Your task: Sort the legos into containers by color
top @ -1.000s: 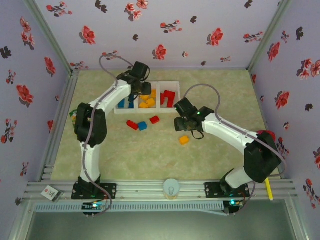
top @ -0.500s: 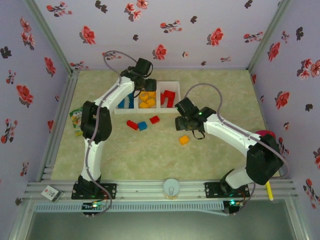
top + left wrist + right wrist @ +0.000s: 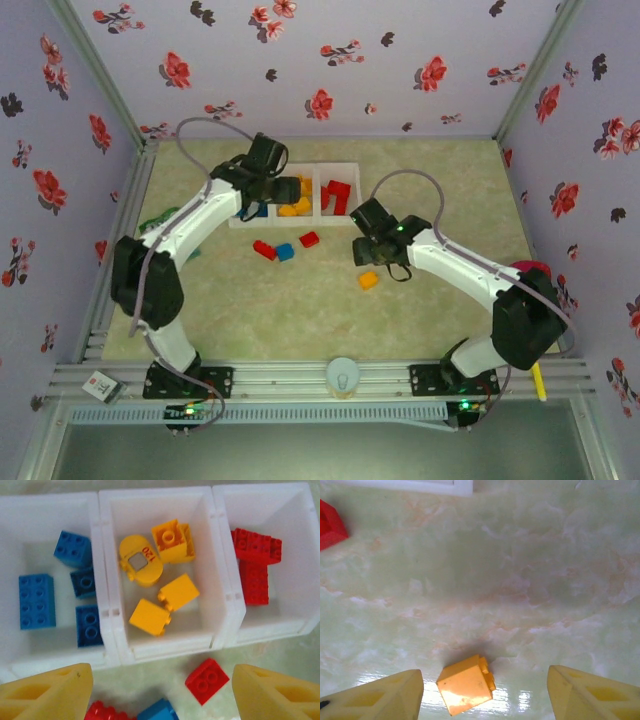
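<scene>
My left gripper point(image 3: 161, 676) hangs over the near wall of the white translucent plastic tray point(image 3: 165, 647), a row of three joined square compartments at the far middle of the pale green marbled table point(image 3: 300, 310). Its yellow fingers point(image 3: 55, 690) are spread wide, released, with nothing between them.

Through that wrist camera I look straight down into the tray. Four blue bricks point(image 3: 36, 601) lie in the left compartment. Four yellow-orange bricks point(image 3: 150, 616) lie in the middle one, one of them rounded with a printed label. A cluster of red bricks point(image 3: 255, 562) sits in the right compartment against its left wall; I cannot count them.

Three loose pieces lie on the table just near of the tray. A small red brick point(image 3: 309, 239) is closest to it. To the left of that, a loose blue brick point(image 3: 285, 252) lies right beside a longer red brick point(image 3: 264, 250).

My right gripper point(image 3: 375, 258) sits to the right of those pieces, near of the tray's right compartment. Its jaws stand apart as well, grasping nothing. In its wrist view a single loose yellow-orange brick point(image 3: 466, 684) lies skewed on the table between the two fingers, closer to one than the other and touching neither. From above, that brick is just near of the gripper.

A green snack packet point(image 3: 158, 218) lies at the table's left edge, partly hidden by my left arm.
</scene>
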`<control>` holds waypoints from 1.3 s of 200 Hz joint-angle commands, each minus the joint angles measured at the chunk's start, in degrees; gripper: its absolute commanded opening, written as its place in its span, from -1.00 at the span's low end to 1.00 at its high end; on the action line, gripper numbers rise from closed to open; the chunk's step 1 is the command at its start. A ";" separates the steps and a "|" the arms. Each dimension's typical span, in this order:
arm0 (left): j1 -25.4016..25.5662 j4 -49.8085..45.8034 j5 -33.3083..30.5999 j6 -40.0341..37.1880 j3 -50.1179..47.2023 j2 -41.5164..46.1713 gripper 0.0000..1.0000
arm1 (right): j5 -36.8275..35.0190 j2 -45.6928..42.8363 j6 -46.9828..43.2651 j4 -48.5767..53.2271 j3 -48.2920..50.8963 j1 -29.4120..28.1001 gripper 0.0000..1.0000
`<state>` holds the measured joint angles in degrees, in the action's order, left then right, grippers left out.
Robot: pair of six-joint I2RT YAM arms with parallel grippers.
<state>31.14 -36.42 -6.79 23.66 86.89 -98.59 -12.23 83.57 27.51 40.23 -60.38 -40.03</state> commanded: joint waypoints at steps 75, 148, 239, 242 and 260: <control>1.98 4.55 1.69 6.41 -15.35 12.49 0.52 | 3.00 -3.20 0.11 2.11 6.51 -0.31 0.47; 2.40 3.33 1.07 6.05 -15.17 12.28 0.52 | 10.16 -1.95 -1.71 -1.51 9.10 -1.30 0.53; 2.50 2.51 -0.06 6.01 -15.24 13.00 0.52 | 6.47 4.30 -3.56 -4.01 7.74 -2.07 0.42; 2.50 2.47 -0.07 6.03 -15.26 12.98 0.52 | 6.43 4.45 -3.64 -3.97 7.73 -2.02 0.41; 2.44 2.55 -0.02 5.86 -15.35 13.05 0.52 | 6.58 5.32 -3.89 -4.63 7.49 -2.07 0.38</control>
<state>33.17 -33.43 -5.93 28.84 72.14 -86.70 -3.66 87.57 24.47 36.29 -51.70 -41.69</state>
